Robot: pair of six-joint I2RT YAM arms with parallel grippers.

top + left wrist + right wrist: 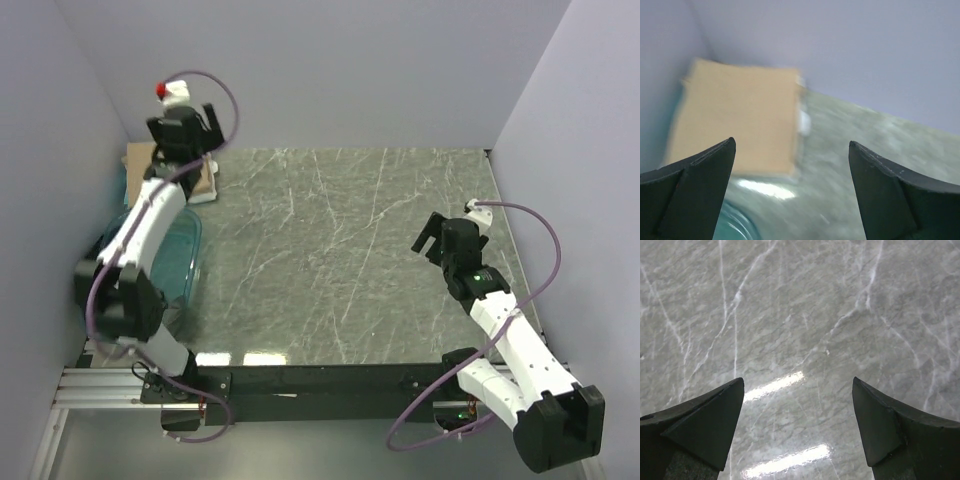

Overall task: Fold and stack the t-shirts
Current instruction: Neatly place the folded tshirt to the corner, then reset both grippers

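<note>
Teal tub (182,262) — tan tee (740,120) nr rim

I find the tan-beige t-shirt (740,120) folded into a flat, neat rectangle with a smooth top face. It lies just beyond the far rim of the teal tub (185,250). The white t-shirt (803,120) shows only as a thin strip along the tan one's right edge, seemingly beneath it. My wrist view is blurred, so I cannot judge its fold.

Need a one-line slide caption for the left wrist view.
Open left gripper facing folded tan shirt stacked on white shirt, teal tub nearby.
</note>
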